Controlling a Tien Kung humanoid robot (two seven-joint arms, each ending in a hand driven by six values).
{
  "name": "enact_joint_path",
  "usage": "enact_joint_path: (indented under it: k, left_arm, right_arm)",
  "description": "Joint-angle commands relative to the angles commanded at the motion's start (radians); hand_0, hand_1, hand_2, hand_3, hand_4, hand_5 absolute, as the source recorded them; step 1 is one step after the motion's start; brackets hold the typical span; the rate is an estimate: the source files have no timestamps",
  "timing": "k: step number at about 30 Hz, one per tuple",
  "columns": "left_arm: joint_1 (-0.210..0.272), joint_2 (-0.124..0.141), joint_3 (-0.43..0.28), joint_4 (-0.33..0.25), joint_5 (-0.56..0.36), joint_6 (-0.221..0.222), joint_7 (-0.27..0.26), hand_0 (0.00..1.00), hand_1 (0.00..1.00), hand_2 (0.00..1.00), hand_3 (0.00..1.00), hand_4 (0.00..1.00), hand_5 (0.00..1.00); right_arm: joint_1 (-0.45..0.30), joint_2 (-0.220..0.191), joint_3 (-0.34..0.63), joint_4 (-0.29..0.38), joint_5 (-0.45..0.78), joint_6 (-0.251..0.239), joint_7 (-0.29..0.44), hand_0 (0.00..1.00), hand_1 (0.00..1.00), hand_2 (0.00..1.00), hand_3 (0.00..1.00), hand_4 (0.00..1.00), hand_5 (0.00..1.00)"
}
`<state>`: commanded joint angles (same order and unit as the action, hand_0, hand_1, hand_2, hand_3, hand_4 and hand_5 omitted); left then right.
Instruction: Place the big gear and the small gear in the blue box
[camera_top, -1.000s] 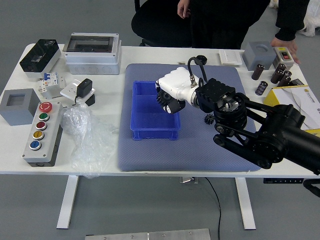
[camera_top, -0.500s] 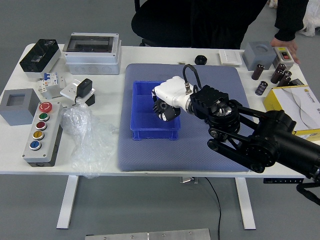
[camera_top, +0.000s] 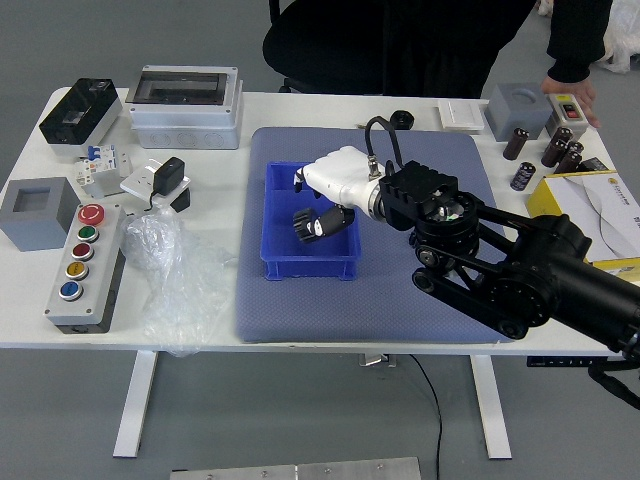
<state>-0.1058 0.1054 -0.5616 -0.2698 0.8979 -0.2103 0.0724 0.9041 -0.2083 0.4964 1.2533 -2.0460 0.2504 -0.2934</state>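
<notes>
We are reaching our right hand (camera_top: 347, 179) in from the right over the blue box (camera_top: 311, 267), our fingers spreading apart and gripping nothing. A dark gear (camera_top: 304, 225) is lying inside the box, just beside our thumb; we are not seeing enough to tell which gear it is, or whether the thumb is touching it. At the far side of the desk (camera_top: 210, 320), a person (camera_top: 450, 50) is resting a hand (camera_top: 572, 92) near the far right corner

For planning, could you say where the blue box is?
In the head view, the blue box sits left of centre on the mat, under the right hand.
</notes>
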Motion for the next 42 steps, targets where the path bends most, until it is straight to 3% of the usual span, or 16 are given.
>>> enact_joint_path:
  k: [2,3,9,14,15,20,21,26,27,32,33,34,38,39,42]
  left_arm:
    - [0.0,0.0,0.0,0.0,0.0,0.0,0.0,0.858,0.838,0.842,0.85,0.756,0.69]
    - [0.0,0.0,-0.001,0.0,0.0,0.0,0.0,0.858,0.838,0.842,0.85,0.755,0.689]
    - [-0.002,0.0,-0.005,0.0,0.002,0.0,0.0,0.858,0.839,0.842,0.85,0.754,0.689]
    - [-0.001,0.003,-0.016,-0.001,0.006,0.0,0.001,0.858,0.839,0.842,0.85,0.754,0.689]
    - [0.0,0.003,-0.019,-0.001,0.007,0.001,0.001,0.858,0.839,0.842,0.85,0.755,0.69]
    - [0.0,0.005,-0.031,-0.001,0.013,0.001,0.001,0.858,0.839,0.842,0.85,0.755,0.69]
    - [-0.001,0.005,-0.032,-0.001,0.013,0.0,0.001,0.858,0.839,0.842,0.85,0.756,0.689]
    - [-0.002,0.004,-0.039,-0.002,0.015,0.001,0.001,0.858,0.839,0.842,0.85,0.756,0.689]
    - [-0.002,0.004,-0.04,-0.002,0.016,0.001,0.001,0.858,0.838,0.842,0.85,0.754,0.689]
    - [-0.004,0.004,-0.044,-0.002,0.018,0.001,0.0,0.858,0.838,0.842,0.85,0.754,0.689]
    - [-0.004,0.004,-0.045,-0.002,0.018,0.002,0.0,0.858,0.839,0.842,0.85,0.755,0.689]
    - [-0.005,0.004,-0.044,-0.002,0.018,0.002,0.0,0.858,0.839,0.842,0.85,0.755,0.689]
    - [-0.006,0.002,-0.044,-0.002,0.018,0.002,0.0,0.858,0.839,0.842,0.85,0.755,0.689]
    - [-0.007,0.001,-0.044,-0.002,0.018,0.001,0.0,0.858,0.838,0.842,0.849,0.754,0.69]
    - [-0.009,0.0,-0.043,-0.002,0.017,0.001,0.0,0.858,0.838,0.842,0.849,0.754,0.69]
  right_arm:
    - [0.001,0.001,0.001,0.0,0.008,0.004,0.001,0.66,0.605,0.741,0.916,0.834,0.525]
    - [0.001,0.001,0.001,0.0,0.01,0.006,0.0,0.695,0.643,0.829,0.988,0.88,0.568]
    - [0.002,-0.022,0.014,0.018,0.008,0.006,-0.001,0.703,0.648,0.832,0.964,0.891,0.578]
    - [0.0,-0.093,0.04,0.06,-0.005,0.009,-0.003,0.703,0.648,0.832,0.964,0.891,0.578]
    - [-0.001,-0.11,0.046,0.068,-0.007,0.011,-0.004,0.688,0.635,0.805,0.887,0.888,0.581]
    - [-0.02,-0.183,0.067,0.093,-0.015,0.016,-0.006,0.688,0.635,0.805,0.887,0.888,0.581]
    - [-0.026,-0.195,0.07,0.095,-0.016,0.017,-0.006,0.678,0.622,0.766,0.788,0.874,0.566]
    - [-0.065,-0.248,0.086,0.097,-0.021,0.017,-0.005,0.678,0.622,0.766,0.788,0.874,0.566]
    - [-0.072,-0.256,0.086,0.096,-0.021,0.016,-0.004,0.667,0.616,0.748,0.723,0.841,0.516]
    - [-0.107,-0.291,0.071,0.078,-0.02,0.01,0.005,0.667,0.616,0.748,0.723,0.841,0.516]
    - [-0.112,-0.295,0.067,0.074,-0.018,0.008,0.007,0.667,0.615,0.754,0.709,0.799,0.414]
    - [-0.116,-0.298,0.059,0.067,-0.017,0.008,0.009,0.667,0.615,0.754,0.709,0.799,0.414]
    - [-0.128,-0.3,0.032,0.042,-0.012,0.009,0.017,0.667,0.615,0.754,0.709,0.799,0.414]
    - [-0.13,-0.299,0.025,0.035,-0.011,0.009,0.018,0.659,0.609,0.756,0.738,0.767,0.299]
    - [-0.134,-0.292,0.006,0.012,-0.009,0.01,0.023,0.659,0.609,0.756,0.738,0.767,0.299]
